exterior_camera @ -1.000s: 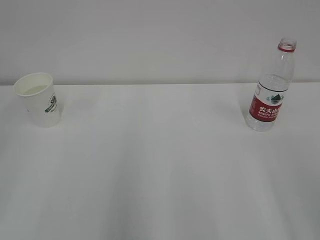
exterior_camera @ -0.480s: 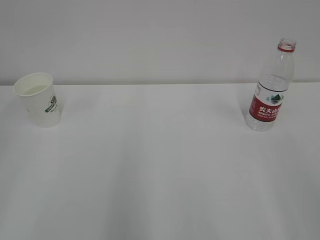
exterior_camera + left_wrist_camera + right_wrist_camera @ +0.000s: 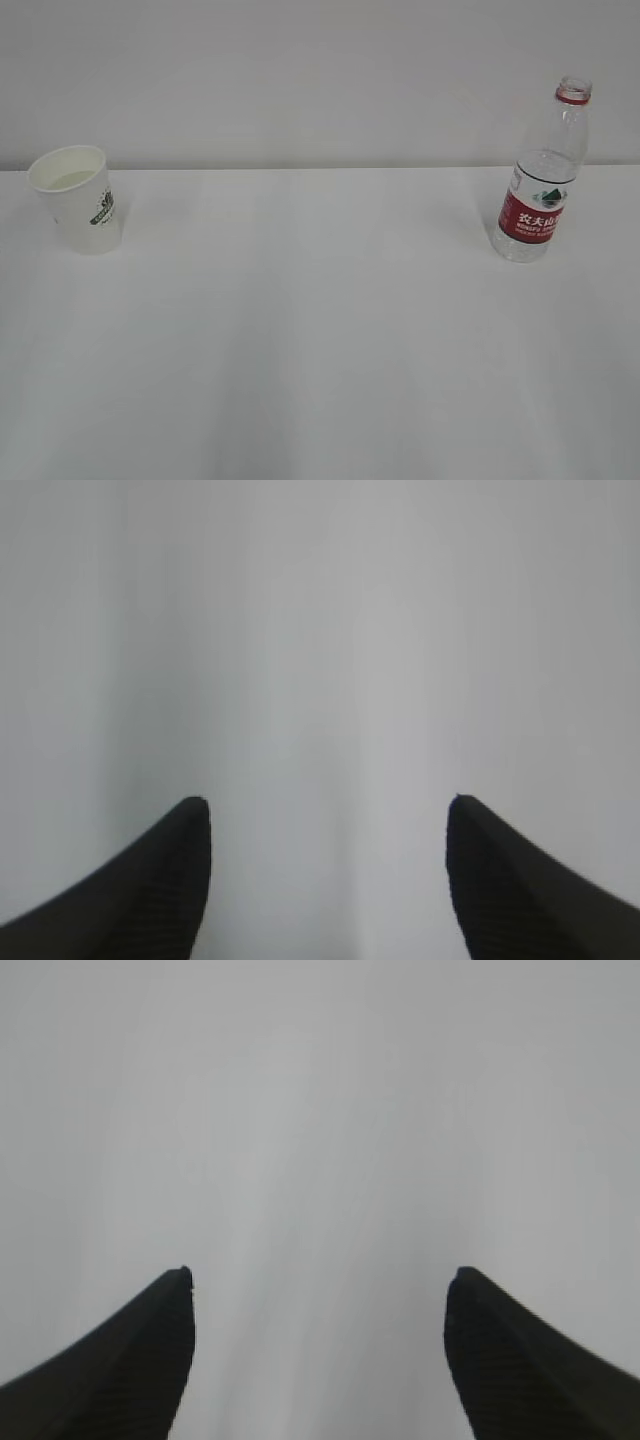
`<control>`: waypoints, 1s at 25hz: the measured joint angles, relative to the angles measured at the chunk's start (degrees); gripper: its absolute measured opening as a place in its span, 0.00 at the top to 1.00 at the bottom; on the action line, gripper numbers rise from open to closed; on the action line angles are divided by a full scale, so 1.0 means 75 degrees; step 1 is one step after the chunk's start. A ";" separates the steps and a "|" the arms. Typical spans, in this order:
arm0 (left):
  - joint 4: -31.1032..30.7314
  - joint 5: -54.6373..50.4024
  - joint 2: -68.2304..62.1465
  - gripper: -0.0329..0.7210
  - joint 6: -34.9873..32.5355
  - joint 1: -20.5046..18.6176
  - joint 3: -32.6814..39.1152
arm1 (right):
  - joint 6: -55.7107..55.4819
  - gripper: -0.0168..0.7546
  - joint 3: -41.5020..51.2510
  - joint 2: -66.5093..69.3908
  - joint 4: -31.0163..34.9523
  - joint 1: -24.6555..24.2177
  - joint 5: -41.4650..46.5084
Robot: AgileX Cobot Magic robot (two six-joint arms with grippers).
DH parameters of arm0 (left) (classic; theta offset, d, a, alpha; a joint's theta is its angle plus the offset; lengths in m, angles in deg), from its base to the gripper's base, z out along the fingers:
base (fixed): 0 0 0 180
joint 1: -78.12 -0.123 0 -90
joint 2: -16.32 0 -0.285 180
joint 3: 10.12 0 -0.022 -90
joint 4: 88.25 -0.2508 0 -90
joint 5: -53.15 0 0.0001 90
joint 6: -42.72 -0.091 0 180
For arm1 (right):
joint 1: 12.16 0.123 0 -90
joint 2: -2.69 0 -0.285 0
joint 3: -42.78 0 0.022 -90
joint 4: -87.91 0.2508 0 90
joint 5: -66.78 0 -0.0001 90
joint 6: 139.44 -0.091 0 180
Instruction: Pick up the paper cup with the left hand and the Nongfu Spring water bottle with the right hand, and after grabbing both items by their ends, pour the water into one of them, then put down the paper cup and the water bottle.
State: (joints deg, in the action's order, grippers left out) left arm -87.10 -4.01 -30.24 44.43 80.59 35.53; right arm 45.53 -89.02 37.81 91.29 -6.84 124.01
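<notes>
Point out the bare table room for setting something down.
The whole stretch between the paper cup at far left and the water bottle at far right is bare, as is the table in front of both. Nowhere is crowded.

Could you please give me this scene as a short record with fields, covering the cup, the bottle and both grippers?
cup: paper cup upright, far left of table
bottle: water bottle upright, far right, no cap
contact: neither item touched
left gripper: jaws open, nothing between them
right gripper: jaws open, nothing between them
arms in exterior view: not visible
</notes>
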 joint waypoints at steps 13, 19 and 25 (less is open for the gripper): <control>0.0044 -0.0463 0.0982 0.27 0.0000 0.0287 0.0142 | -0.0018 0.22 0.0044 -0.0962 0.0410 0.0000 0.0950; 0.0044 -0.0495 0.1787 0.27 0.0000 0.0287 0.0147 | -0.0244 0.22 0.0090 -0.1263 0.0247 0.0000 0.0973; 0.0044 -0.0512 0.2713 0.27 0.0000 0.0287 0.0147 | -0.0557 0.22 0.0090 -0.1391 -0.0042 0.0000 0.0973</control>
State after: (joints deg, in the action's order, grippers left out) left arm -86.77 -7.85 -9.89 44.43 82.75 36.63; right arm 41.35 -88.35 27.38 90.98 -6.84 131.31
